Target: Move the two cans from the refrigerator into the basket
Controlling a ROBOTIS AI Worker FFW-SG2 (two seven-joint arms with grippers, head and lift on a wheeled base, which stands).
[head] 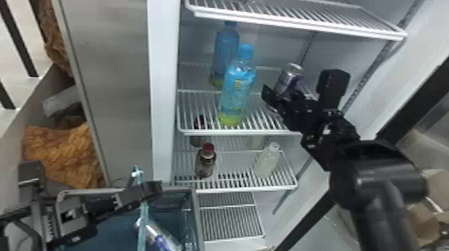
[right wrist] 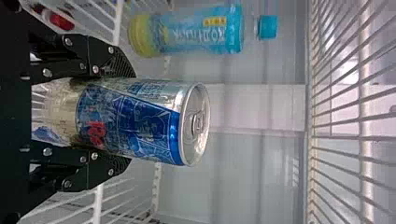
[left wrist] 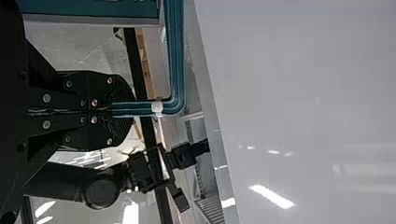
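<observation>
- The middle shelf (head: 240, 132) is white wire in thin parallel bars, with a thicker front edge; it is the landmark here.
- On it stand two clear plastic bottles with blue caps, the near bottle (head: 235, 90) and the far bottle (head: 224, 50), both tinted blue over yellow-green bases.
- The lower shelf (head: 247, 187), under the middle shelf, is wire too. It carries a dark, rounded bottle with a red cap (head: 204, 163) and a cloudy pale bottle with a white cap (head: 267, 160).
- The basket (head: 197, 217) is teal and boxy with a grey rim, below and to the left of the middle shelf. One silver-and-blue can (head: 162, 235) lies slanted inside.
- The basket's handle (left wrist: 176, 51) is a smooth teal bar with a rounded corner. The left gripper (head: 152, 189) has its fingers closed round it, nearly together.
- The held can (head: 290, 78) is over the right part of the middle shelf, close to upright. The right gripper (head: 284, 96) pinches it between both fingers.
- That can is a shiny metal cylinder, silver and blue with red marking; its silver lid has a pull tab (right wrist: 198, 122) lying flat.
</observation>
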